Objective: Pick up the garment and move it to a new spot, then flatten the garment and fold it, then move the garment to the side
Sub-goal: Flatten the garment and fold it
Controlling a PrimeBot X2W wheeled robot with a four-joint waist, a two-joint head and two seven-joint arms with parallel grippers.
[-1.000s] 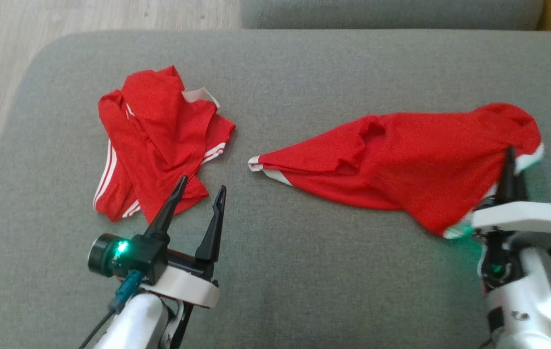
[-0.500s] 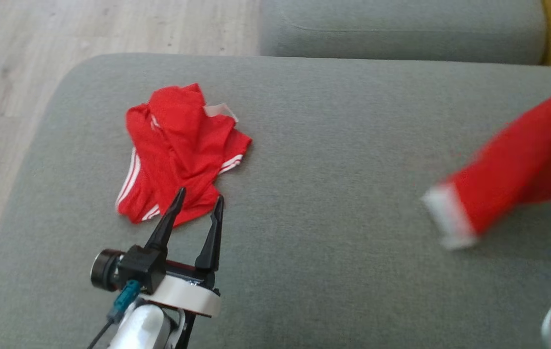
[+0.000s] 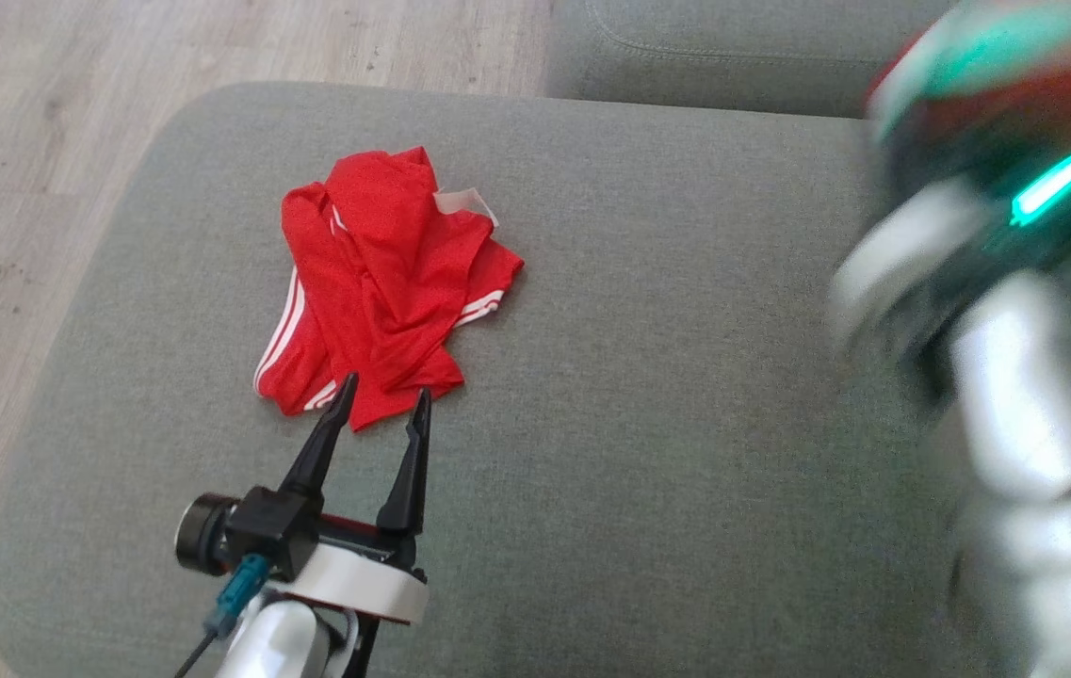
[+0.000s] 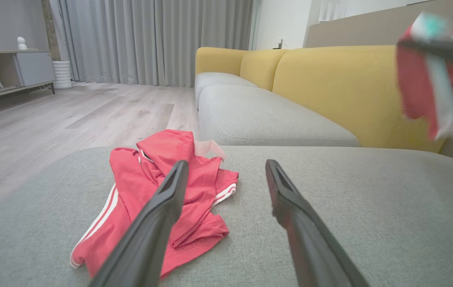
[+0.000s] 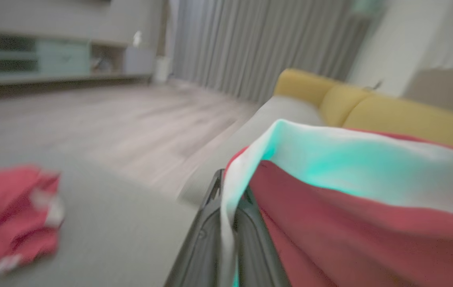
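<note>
The garment (image 5: 350,215), flat on the grey cushion (image 3: 667,395) a second ago, now hangs above it, white hem clamped in the right pincer (image 5: 229,179): pick-up done, relocation next. The left pincer (image 3: 383,388) waits over the cushion, jaws apart.

Held garment (image 5: 350,231): red, white hem tinted teal.
Crumpled garment (image 3: 384,273), head view ten o'clock: red, white side stripes.
Cushion (image 3: 667,424): grey-green.
Sofa back (image 4: 330,91): mustard yellow.
Floor (image 3: 26,141): pale wood grain.
</note>
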